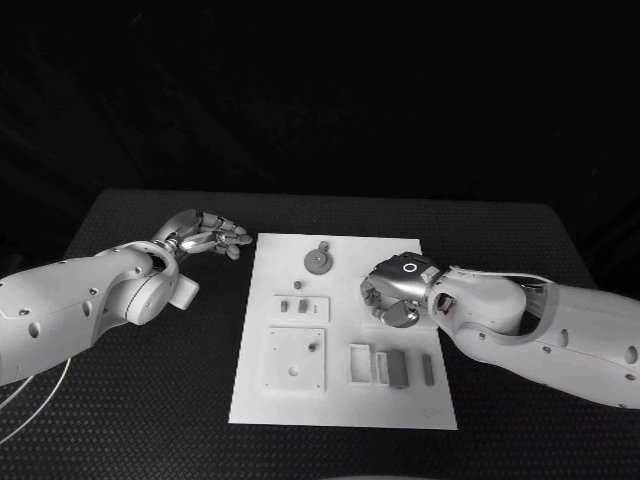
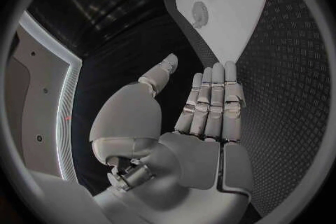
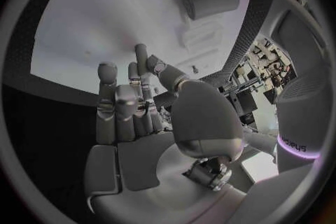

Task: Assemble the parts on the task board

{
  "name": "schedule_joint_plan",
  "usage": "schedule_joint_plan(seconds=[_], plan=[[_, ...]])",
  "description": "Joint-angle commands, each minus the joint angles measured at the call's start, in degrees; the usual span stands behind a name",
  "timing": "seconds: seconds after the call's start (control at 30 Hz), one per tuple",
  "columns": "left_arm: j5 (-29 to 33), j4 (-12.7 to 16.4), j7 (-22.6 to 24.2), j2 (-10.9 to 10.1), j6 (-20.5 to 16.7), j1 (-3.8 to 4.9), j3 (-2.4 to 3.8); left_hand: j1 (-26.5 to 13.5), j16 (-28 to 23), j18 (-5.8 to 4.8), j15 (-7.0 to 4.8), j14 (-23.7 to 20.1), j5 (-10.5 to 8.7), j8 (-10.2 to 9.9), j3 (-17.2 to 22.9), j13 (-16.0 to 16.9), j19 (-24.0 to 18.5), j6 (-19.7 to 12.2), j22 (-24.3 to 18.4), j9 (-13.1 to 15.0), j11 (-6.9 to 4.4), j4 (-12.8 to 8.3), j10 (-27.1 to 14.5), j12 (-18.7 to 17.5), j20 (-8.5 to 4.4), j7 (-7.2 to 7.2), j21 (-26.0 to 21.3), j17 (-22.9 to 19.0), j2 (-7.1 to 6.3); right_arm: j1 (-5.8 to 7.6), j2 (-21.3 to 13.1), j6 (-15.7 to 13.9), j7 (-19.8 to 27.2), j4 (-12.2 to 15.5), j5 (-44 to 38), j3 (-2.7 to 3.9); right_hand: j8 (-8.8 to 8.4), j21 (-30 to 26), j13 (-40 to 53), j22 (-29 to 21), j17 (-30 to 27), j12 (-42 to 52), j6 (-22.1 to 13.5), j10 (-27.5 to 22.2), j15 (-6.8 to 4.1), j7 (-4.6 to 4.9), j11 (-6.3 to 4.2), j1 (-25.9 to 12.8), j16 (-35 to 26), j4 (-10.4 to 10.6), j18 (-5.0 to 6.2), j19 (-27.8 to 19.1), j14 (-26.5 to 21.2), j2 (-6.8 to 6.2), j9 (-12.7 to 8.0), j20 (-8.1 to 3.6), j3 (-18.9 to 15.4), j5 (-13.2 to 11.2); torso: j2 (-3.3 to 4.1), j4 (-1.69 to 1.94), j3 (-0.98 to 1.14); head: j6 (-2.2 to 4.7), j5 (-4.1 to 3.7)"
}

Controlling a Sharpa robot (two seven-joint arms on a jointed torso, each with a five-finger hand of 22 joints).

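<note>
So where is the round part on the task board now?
In the head view, the round part lies at the task board's far end, left of the right hand.

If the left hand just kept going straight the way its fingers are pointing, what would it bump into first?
Probably the task board. In the left wrist view the left hand has its fingers stretched toward the board's near edge, with only bare black table between. A round part lies further along, though depth is hard to judge.

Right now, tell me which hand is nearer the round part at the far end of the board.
Right. The right hand hovers over the task board, just nearer than the round part; the left hand hangs off the board's left edge.
</note>
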Motion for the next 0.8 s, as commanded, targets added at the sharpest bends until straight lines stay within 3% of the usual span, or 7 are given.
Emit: schedule_joint_plan(seconds=[0.03,0.17,0.37,0.43,0.6,0.8], plan=[[0.31,0.06,0.65,0.09,0.63,0.04,0.04,-0.16,-0.41,1.04,-0.02,0.43,-0.21,0.28,-0.31,-0.06,0.35,-0.04,-0.08,-0.10,-0.12,0.03,-0.37,0.22,0.22,-0.11,-0.38,0.10,0.32,0.01,-0.05,-2.31,0.23,0.92,-1.79,0.08,0.32,0.33,2.30,1.30,0.11,0.21,0.43,2.78,-0.72,-0.07,-1.22,1.64,0.24,-0.02,3.99,0.09,-0.43,1.11,0.21,-0.26,-0.26,0.36,0.01,0.04,-0.01,-0.07,0.11],[0.31,0.04,0.64,0.09,0.58,0.04,0.04,-0.17,-0.44,1.04,-0.01,0.42,-0.21,0.28,-0.32,-0.07,0.35,-0.06,-0.08,-0.10,-0.12,0.03,-0.37,0.21,0.22,-0.10,-0.39,0.13,0.33,0.03,-0.46,-2.61,0.09,1.94,-2.11,0.36,0.37,0.39,2.48,1.30,0.15,0.22,0.58,2.97,-0.81,-0.14,-1.30,1.69,0.26,-0.03,3.99,0.11,-0.43,1.04,0.34,-0.28,-0.33,0.36,-0.03,0.04,-0.04,-0.07,0.21],[0.31,-0.03,0.64,0.23,0.57,0.04,0.04,-0.17,-0.47,1.04,-0.01,0.43,-0.21,0.28,-0.32,-0.08,0.34,-0.07,-0.09,-0.11,-0.11,0.02,-0.38,0.21,0.22,-0.10,-0.39,0.17,0.33,0.65,-0.81,-2.79,0.09,4.23,-2.55,1.82,0.41,0.43,2.63,1.29,0.17,0.22,0.71,3.12,-0.87,-0.20,-1.36,1.75,0.26,-0.03,3.99,0.11,-0.43,0.95,0.44,-0.29,-0.37,0.36,-0.06,0.03,-0.07,0.01,0.30],[0.31,-0.06,0.65,0.28,0.58,0.04,0.04,-0.17,-0.47,1.04,-0.01,0.43,-0.21,0.28,-0.32,-0.08,0.34,-0.07,-0.09,-0.11,-0.11,0.02,-0.38,0.21,0.22,-0.10,-0.39,0.18,0.33,0.99,-0.79,-2.80,0.15,5.14,-2.51,2.03,0.41,0.44,2.64,1.29,0.17,0.22,0.72,3.13,-0.87,-0.20,-1.37,1.75,0.26,-0.03,3.99,0.11,-0.43,0.94,0.44,-0.29,-0.37,0.36,-0.05,0.06,-0.06,0.03,0.48],[0.31,-0.05,0.68,0.38,0.56,0.04,0.04,-0.16,-0.50,1.04,-0.01,0.43,-0.21,0.28,-0.33,-0.09,0.34,-0.08,-0.09,-0.12,-0.11,0.02,-0.39,0.21,0.22,-0.10,-0.40,0.22,0.34,1.26,0.66,-3.29,0.86,6.79,-0.66,2.09,0.44,0.47,2.76,1.28,0.19,0.23,0.82,3.26,-0.94,-0.25,-1.43,1.80,0.25,-0.03,3.99,0.12,-0.44,0.87,0.53,-0.30,-0.40,0.36,-0.05,0.02,-0.08,0.02,0.82],[0.32,-0.05,0.66,0.46,0.55,0.04,0.05,-0.16,-0.54,1.04,-0.01,0.43,-0.21,0.29,-0.33,-0.10,0.33,-0.10,-0.10,-0.13,-0.11,0.01,-0.39,0.21,0.22,-0.09,-0.40,0.26,0.34,1.23,4.30,-3.99,1.99,8.00,0.63,2.03,0.43,0.48,2.81,1.27,0.19,0.21,0.82,3.29,-0.96,-0.26,-1.45,1.83,0.25,-0.03,3.99,0.12,-0.45,0.90,0.56,-0.31,-0.39,0.36,0.00,-0.03,-0.01,-0.15,1.86]])
